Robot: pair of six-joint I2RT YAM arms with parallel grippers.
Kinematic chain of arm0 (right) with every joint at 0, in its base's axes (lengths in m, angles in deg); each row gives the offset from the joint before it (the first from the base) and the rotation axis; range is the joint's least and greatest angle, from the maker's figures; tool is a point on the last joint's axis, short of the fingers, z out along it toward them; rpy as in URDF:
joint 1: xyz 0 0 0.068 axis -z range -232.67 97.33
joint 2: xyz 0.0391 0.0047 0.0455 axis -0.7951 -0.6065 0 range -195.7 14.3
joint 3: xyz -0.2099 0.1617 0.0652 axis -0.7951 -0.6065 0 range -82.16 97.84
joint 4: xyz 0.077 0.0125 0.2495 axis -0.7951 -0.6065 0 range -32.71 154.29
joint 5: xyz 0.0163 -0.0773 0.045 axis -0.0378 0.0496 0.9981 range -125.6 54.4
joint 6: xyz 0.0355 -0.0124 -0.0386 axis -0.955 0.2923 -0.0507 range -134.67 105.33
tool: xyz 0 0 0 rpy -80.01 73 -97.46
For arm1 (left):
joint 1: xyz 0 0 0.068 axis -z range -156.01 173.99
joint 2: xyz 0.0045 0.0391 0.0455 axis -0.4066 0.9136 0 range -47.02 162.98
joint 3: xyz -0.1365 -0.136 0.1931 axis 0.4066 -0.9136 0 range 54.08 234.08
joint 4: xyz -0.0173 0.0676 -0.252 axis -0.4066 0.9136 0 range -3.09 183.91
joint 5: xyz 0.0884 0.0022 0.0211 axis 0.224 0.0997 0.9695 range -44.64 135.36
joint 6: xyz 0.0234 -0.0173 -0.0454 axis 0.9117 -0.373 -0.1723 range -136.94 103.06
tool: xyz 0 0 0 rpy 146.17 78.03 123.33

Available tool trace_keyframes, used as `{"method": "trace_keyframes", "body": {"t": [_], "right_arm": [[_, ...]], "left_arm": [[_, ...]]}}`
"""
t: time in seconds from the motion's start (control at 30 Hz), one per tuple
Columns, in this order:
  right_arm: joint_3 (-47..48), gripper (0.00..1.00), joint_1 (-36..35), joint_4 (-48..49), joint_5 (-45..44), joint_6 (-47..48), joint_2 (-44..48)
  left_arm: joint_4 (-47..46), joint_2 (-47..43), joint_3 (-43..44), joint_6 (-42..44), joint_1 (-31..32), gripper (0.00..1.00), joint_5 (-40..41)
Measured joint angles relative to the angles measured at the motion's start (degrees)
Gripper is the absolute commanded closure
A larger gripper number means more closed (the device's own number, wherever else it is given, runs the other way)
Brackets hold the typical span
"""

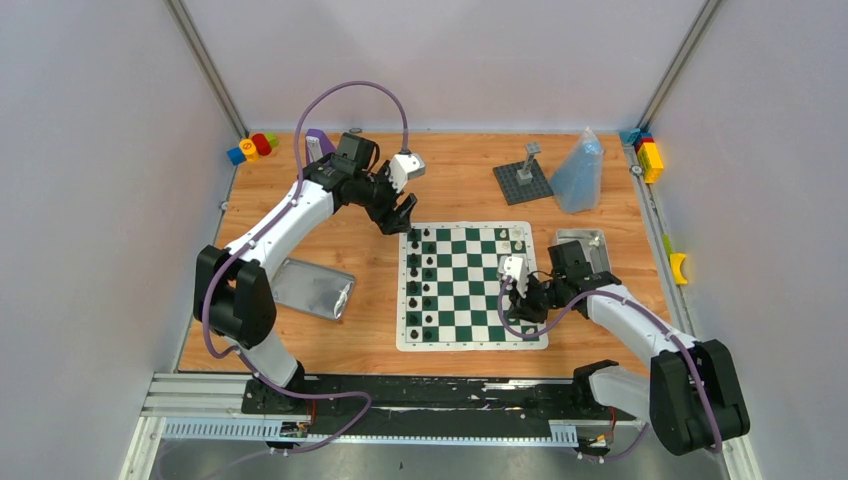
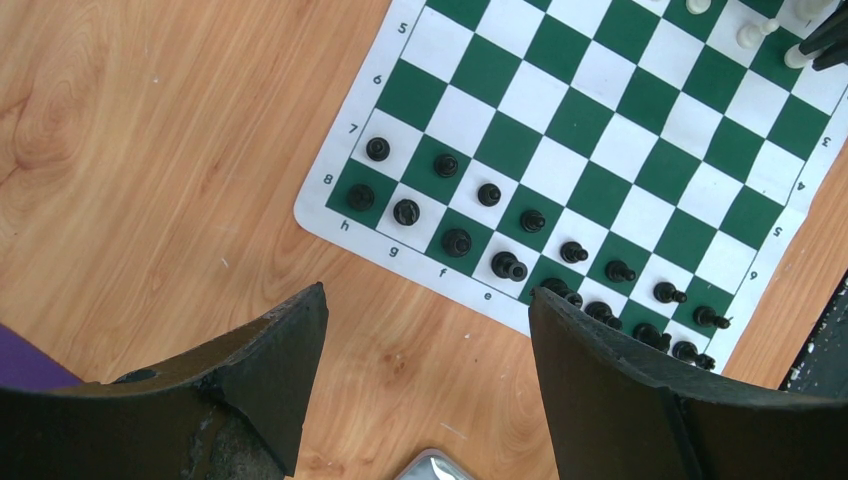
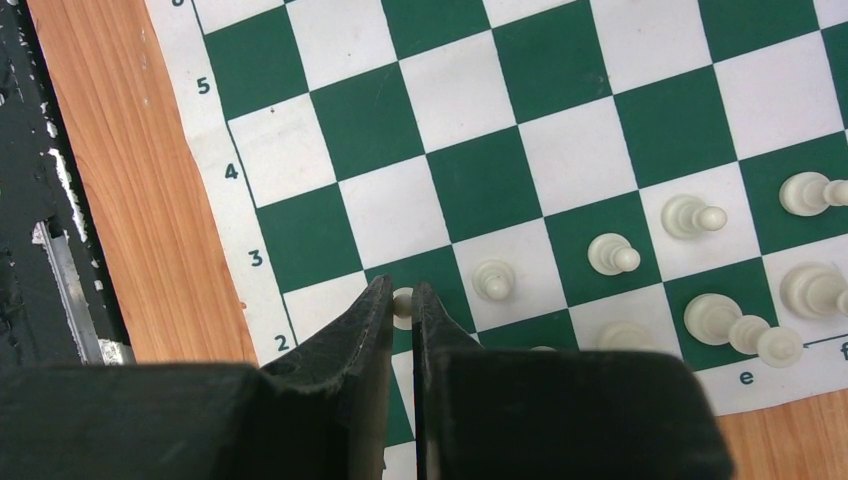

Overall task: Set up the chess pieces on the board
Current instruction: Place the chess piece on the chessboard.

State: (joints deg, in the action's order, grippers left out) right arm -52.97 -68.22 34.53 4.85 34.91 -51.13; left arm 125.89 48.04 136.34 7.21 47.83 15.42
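The green and white board (image 1: pixel 470 300) lies in the middle of the table. Black chess pieces (image 1: pixel 414 290) fill its two left columns, seen up close in the left wrist view (image 2: pixel 457 241). My left gripper (image 1: pixel 405 212) hangs open over bare wood (image 2: pixel 428 300) just off the board's (image 2: pixel 600 150) black side, nothing between its fingers. Several white pieces (image 3: pixel 612 253) stand along the board's (image 3: pixel 480 180) right side. My right gripper (image 3: pixel 402 290) is shut on a white pawn (image 3: pixel 402 303) at the board's near right part (image 1: pixel 520 300), low over a green square.
A silver tin lid (image 1: pixel 312 288) lies left of the board, and the open silver tin (image 1: pixel 583 245) sits right of it. A dark studded plate with a post (image 1: pixel 522 180) and a blue plastic bag (image 1: pixel 580 172) stand behind. Toy blocks (image 1: pixel 252 147) (image 1: pixel 648 155) sit in both back corners.
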Motion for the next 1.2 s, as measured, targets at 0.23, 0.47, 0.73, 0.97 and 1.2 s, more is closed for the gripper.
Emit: {"method": "trace_keyframes", "body": {"t": [0.23,0.47,0.73,0.97,1.2], "right_arm": [[0.0,0.86,0.0,0.0,-0.1,0.0,-0.2],[0.0,0.83,0.0,0.0,-0.2,-0.2,-0.2],[0.0,0.80,0.0,0.0,-0.2,-0.2,-0.2],[0.0,0.82,0.0,0.0,-0.5,-0.4,-0.2],[0.0,0.85,0.0,0.0,-1.0,-0.5,-0.1]], "left_arm": [[0.2,0.0,0.5,0.0,0.0,0.19,0.0],[0.2,0.0,0.5,0.0,0.0,0.19,0.0],[0.2,0.0,0.5,0.0,0.0,0.19,0.0],[0.2,0.0,0.5,0.0,0.0,0.19,0.0],[0.2,0.0,0.5,0.0,0.0,0.19,0.0]]}}
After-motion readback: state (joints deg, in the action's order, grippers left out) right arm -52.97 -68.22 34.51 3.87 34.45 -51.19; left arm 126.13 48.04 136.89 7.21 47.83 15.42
